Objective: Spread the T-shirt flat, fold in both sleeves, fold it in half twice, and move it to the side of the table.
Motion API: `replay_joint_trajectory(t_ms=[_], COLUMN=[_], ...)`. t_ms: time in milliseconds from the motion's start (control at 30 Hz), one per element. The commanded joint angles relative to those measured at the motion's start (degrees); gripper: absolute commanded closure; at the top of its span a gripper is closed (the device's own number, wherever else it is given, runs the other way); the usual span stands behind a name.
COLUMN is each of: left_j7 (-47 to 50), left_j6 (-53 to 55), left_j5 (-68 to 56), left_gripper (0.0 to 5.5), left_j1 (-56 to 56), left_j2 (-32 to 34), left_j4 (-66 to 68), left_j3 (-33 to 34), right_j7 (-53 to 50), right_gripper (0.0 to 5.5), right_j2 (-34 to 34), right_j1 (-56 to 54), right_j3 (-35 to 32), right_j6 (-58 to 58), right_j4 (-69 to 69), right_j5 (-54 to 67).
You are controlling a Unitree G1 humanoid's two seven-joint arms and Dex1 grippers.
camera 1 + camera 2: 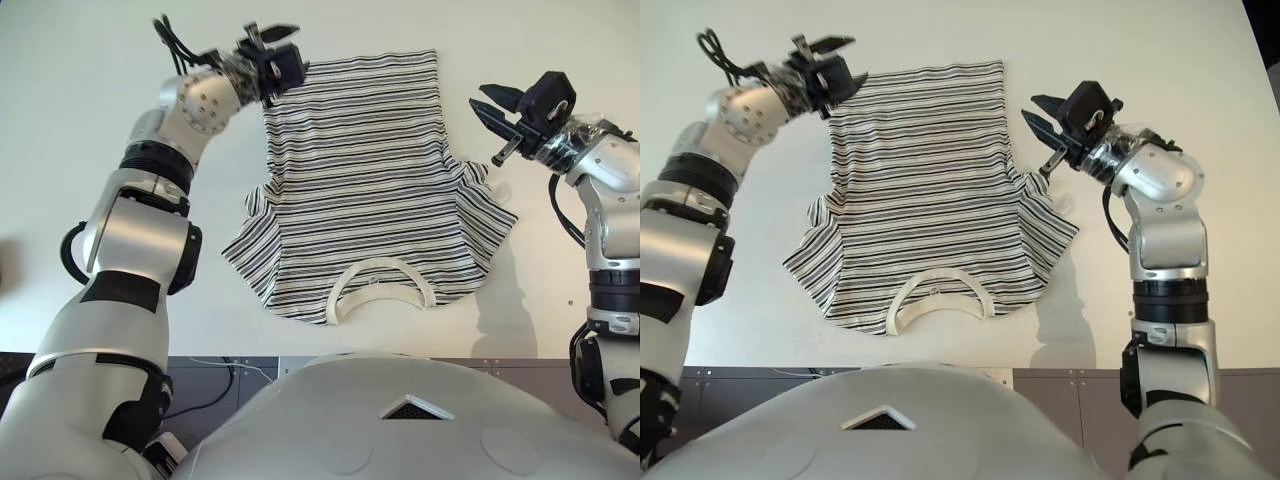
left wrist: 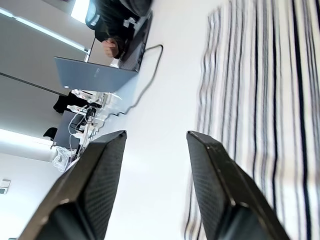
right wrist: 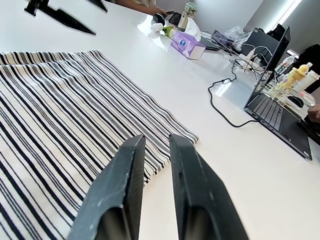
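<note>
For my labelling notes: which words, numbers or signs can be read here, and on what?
None can be read.
Black-and-white striped fabric T-shirt: no print shows.
Purple box: marks too small to read.

White tbl (image 1: 80,60), striped T-shirt (image 1: 360,180) spread mid-tbl

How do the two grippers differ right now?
The left gripper is at the T-shirt's far hem corner; the right gripper sits beside its side edge, over bare table. The left gripper's gap is wider than the right's. Both are open, holding nothing.
</note>
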Motion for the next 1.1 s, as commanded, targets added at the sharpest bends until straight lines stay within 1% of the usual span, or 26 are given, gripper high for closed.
replay_joint_trajectory(t_ms=[33, 100, 133, 167, 233, 300, 367, 433, 533, 600, 700, 767, 833, 967, 1100], left_j7=[-13.9, -10.2, -6.8, -3.0, 3.6, 8.5, 10.5, 11.0, 11.8, 11.2, 10.6, 10.3, 6.7, 0.6, -1.1], left_j6=[27.7, 41.9, 47.3, 51.6, 57.6, 62.3, 66.8, 70.6, 76.8, 80.2, 81.4, 81.7, 81.1, 75.7, 72.9], left_j5=[-23.7, -31.7, -34.8, -37.6, -40.1, -42.1, -44.4, -47.1, -50.5, -52.0, -51.8, -51.9, -52.6, -50.7, -50.9], left_gripper=[3.24, 3.24, 3.24, 3.24, 3.24, 3.24, 3.24, 3.24, 3.24, 3.24, 3.24, 3.24, 3.24, 3.24, 3.24], left_j1=[25.3, 38.7, 44.8, 50.9, 58.5, 62.9, 66.9, 71.5, 81.3, 88.1, 92.4, 92.7, 92.0, 92.6, 90.1], left_j2=[7.2, 8.3, 8.0, 7.0, 4.1, 2.0, 2.5, 3.4, 2.4, 1.6, -0.1, -1.6, -1.4, -2.0, -3.5], left_j4=[-38.3, -58.5, -67.3, -75.4, -85.6, -91.5, -96.4, -100.8, -106.4, -108.1, -104.9, -100.7, -96.8, -91.2, -85.4], left_j3=[10.9, 13.3, 14.2, 15.5, 19.1, 23.9, 29.0, 33.3, 37.1, 38.7, 39.7, 40.2, 38.6, 36.1, 36.1], right_j7=[-7.0, -11.2, -13.7, -16.3, -20.8, -24.3, -26.7, -28.0, -29.4, -30.2, -30.5, -30.6, -30.9, -30.8, -31.0], right_gripper=[4.64, 4.64, 4.64, 4.64, 4.64, 4.64, 4.64, 4.64, 4.64, 4.64, 4.64, 4.64, 4.64, 4.64, 4.64], right_j2=[1.9, 3.2, 4.2, 5.4, 7.6, 8.7, 9.4, 9.9, 10.9, 10.7, 9.6, 9.3, 9.3, 10.1, 10.4], right_j1=[6.8, 8.8, 8.5, 8.2, 8.5, 10.0, 12.6, 15.5, 18.8, 19.4, 18.9, 18.3, 17.8, 16.2, 16.4], right_j3=[-5.8, -10.5, -14.2, -17.7, -23.6, -28.6, -31.9, -33.0, -33.7, -33.7, -33.5, -33.2, -32.5, -29.6, -28.6], right_j6=[3.4, 5.3, 7.1, 8.1, 9.0, 8.4, 8.0, 7.9, 8.4, 9.0, 9.3, 9.2, 8.9, 8.1, 7.4], right_j4=[-6.5, -8.4, -8.0, -7.3, -5.4, -3.4, -3.5, -4.9, -6.7, -6.9, -5.9, -5.2, -4.6, -2.9, -2.4], right_j5=[1.1, 3.0, 5.3, 7.7, 11.3, 13.5, 14.5, 14.4, 14.2, 14.0, 13.5, 13.2, 12.7, 11.2, 10.6])
